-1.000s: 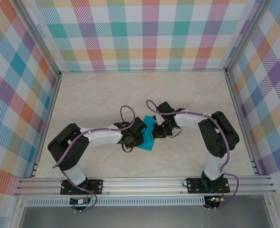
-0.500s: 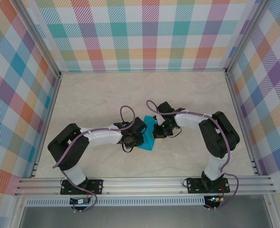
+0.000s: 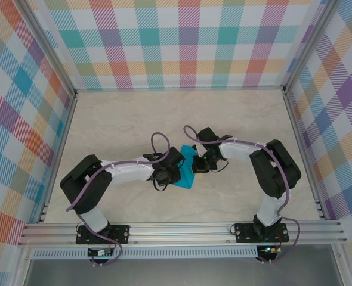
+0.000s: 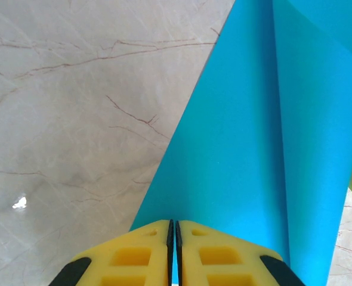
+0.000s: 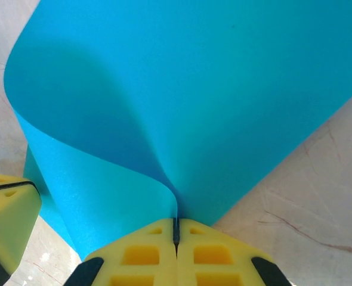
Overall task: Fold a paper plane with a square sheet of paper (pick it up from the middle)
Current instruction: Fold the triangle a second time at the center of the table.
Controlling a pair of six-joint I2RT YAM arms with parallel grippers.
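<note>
The square sheet of paper (image 3: 187,159) is teal-blue and lies bent between my two grippers at the middle of the table. My left gripper (image 3: 176,177) is slightly open at its near left edge; in the left wrist view the sheet (image 4: 253,143) rises away from the nearly closed yellow fingertips (image 4: 174,224) with one long crease. My right gripper (image 3: 194,169) is shut on the opposite edge. In the right wrist view the sheet (image 5: 182,89) curls over in a soft loop above the pinch (image 5: 176,222). A paper plane is out of view.
The marble table (image 3: 116,125) is walled by checkered panels, with an aluminium rail (image 3: 182,229) along the near edge. A yellow finger of the left gripper (image 5: 6,220) sits close beside the right one, over the paper's edge.
</note>
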